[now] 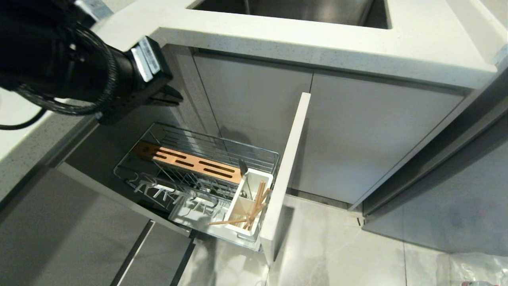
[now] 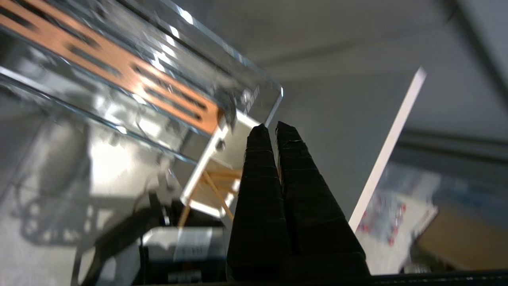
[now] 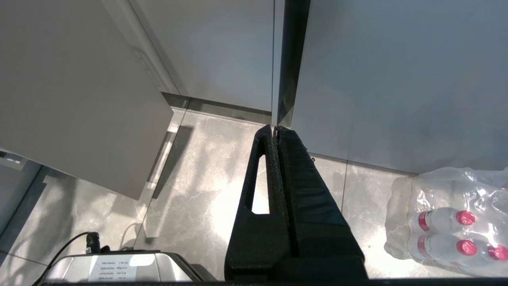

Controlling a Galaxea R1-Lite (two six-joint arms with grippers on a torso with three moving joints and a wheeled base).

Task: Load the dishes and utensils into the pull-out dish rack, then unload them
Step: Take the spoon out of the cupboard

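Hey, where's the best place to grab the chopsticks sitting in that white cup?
Probably by the upper ends of the chopsticks, coming from above: they lean out past the utensil cup, while the lower ends sit walled in.

Even, soft indoor light; one view smeared.
Glare streaks the blurred pull-out dish rack [image 2: 131, 79]; bright patches and soft shadows mark the floor [image 3: 206, 186].

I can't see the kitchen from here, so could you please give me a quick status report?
Left end effector shut, empty, above the dish rack. Right end effector shut, parked over the floor. Chopsticks in the white cup. Nothing in the way.
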